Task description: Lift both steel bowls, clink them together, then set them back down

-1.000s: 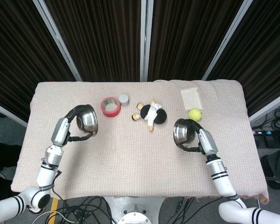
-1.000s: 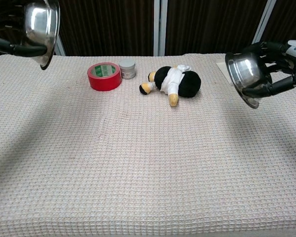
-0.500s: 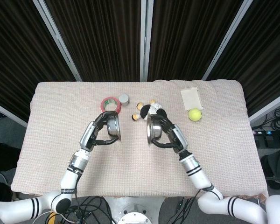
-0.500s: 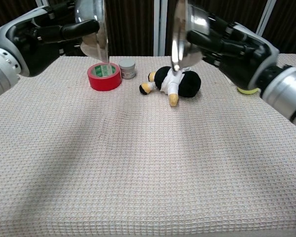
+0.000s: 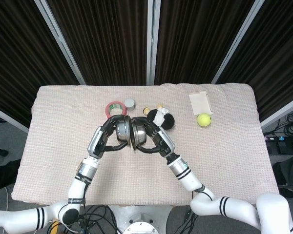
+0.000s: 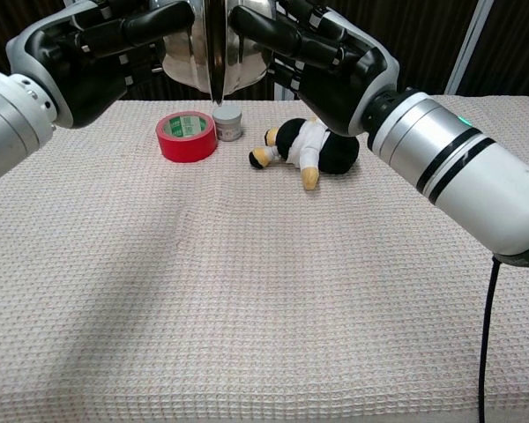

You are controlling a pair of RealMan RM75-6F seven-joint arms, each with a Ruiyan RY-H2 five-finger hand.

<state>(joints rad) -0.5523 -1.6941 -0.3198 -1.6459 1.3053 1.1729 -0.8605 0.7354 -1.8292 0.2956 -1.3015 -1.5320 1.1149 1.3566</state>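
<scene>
Two steel bowls are held up in the air above the table's middle, tipped on edge with their rims pressed together. My left hand [image 5: 107, 137] [image 6: 115, 40] grips the left bowl [image 5: 122, 132] [image 6: 187, 63] from behind. My right hand [image 5: 154, 140] [image 6: 322, 48] grips the right bowl [image 5: 140, 133] [image 6: 251, 53] the same way. In the chest view the joined rims show as one vertical line near the top, with the hands' fingers wrapped around both bowl backs.
On the beige cloth-covered table [image 5: 224, 161] lie a red tape roll [image 6: 186, 136] [image 5: 114, 106], a small grey jar [image 6: 227, 122] [image 5: 130, 103], a black and white plush toy [image 6: 317, 145] [image 5: 161, 116], a white card [image 5: 200, 103] and a yellow-green ball [image 5: 203, 119].
Both hands swung their bowls inward from the table's sides toward the middle. The gap between the rims has closed and the bowls now touch.
</scene>
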